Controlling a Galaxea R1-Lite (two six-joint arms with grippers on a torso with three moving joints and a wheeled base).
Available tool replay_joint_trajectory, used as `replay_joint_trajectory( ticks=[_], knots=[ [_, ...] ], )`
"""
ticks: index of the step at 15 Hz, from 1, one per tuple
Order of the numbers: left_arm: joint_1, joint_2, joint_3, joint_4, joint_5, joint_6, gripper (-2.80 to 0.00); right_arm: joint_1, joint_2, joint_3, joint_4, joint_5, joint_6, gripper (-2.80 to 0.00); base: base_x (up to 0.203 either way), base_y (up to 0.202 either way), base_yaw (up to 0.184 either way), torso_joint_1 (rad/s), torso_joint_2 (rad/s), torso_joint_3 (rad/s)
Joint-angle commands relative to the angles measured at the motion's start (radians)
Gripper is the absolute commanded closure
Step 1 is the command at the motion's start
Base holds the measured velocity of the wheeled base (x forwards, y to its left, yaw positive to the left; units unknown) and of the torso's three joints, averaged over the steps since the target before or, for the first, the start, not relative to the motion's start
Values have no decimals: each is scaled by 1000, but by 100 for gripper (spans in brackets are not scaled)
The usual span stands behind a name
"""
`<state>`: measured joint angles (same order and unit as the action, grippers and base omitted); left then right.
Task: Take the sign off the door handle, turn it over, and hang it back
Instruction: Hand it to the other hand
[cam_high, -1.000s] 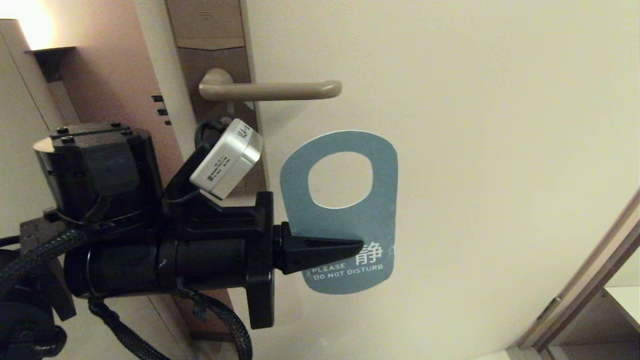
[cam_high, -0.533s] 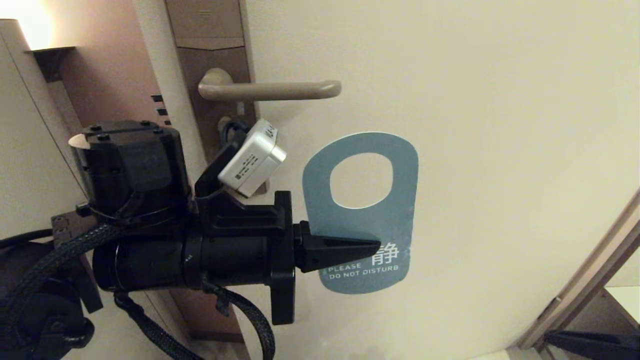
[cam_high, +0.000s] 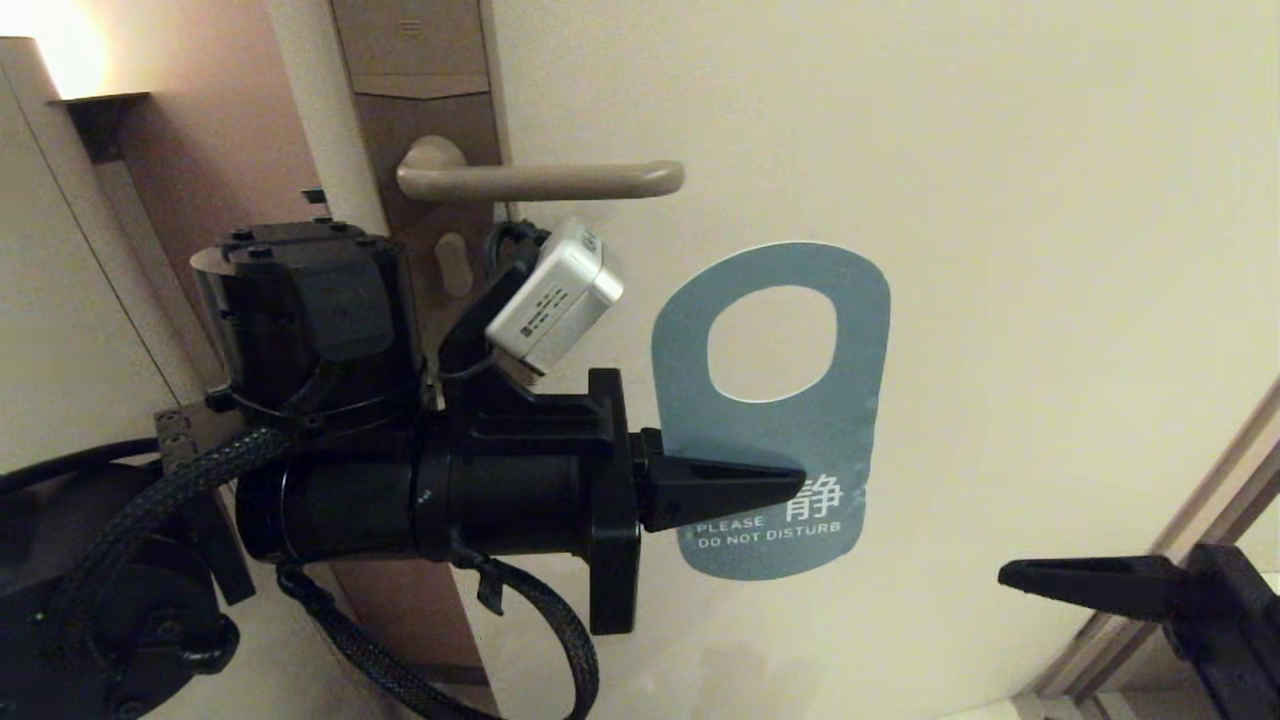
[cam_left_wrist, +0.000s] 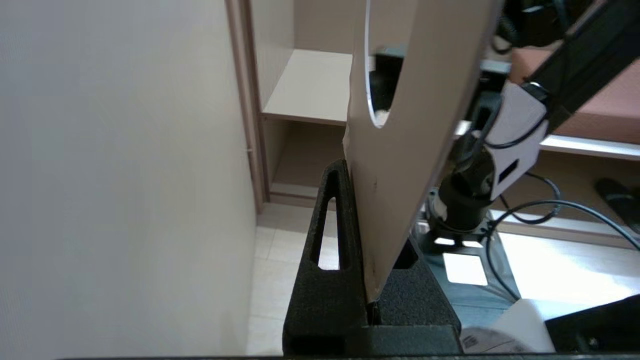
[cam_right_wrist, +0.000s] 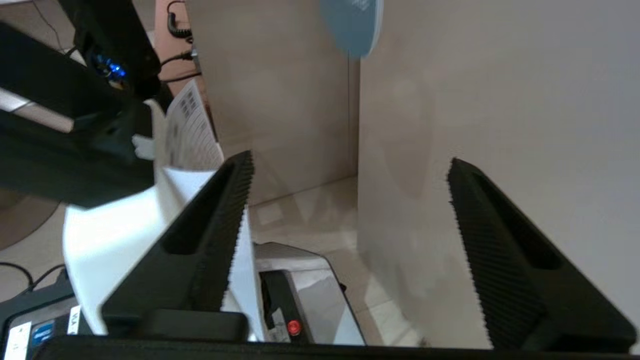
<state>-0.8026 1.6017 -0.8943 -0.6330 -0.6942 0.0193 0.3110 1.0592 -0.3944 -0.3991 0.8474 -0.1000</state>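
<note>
The left gripper (cam_high: 795, 480) is pinched tight on the bottom of the blue sign (cam_high: 775, 440), holding it off the door handle (cam_high: 540, 180) and below it, while the right gripper (cam_right_wrist: 350, 250) is wide with nothing in it.

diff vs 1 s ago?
Left gripper, clamped on the sign, carried it rightward, away from the door handle. Right gripper entered from the lower right, jaws open, pointing at the sign. Handle bare, blue side facing out, as before.
</note>
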Motion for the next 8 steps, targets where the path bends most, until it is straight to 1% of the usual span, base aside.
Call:
replay_joint_trajectory(
  ticks=[1, 5, 8],
  knots=[
    [-11, 12, -11, -5, -4, -3, 0, 15, 46, -11, -7, 4, 2, -280, 0, 0, 0, 0, 0, 0],
    [-28, 29, -14, -57, -4, -38, 0, 91, 85, -58, -8, 4, 20, -280, 0, 0, 0, 0, 0, 0],
    [-32, 35, -12, -59, -2, -44, 0, 127, 113, -96, -8, 5, 43, -280, 0, 0, 0, 0, 0, 0]
  ],
)
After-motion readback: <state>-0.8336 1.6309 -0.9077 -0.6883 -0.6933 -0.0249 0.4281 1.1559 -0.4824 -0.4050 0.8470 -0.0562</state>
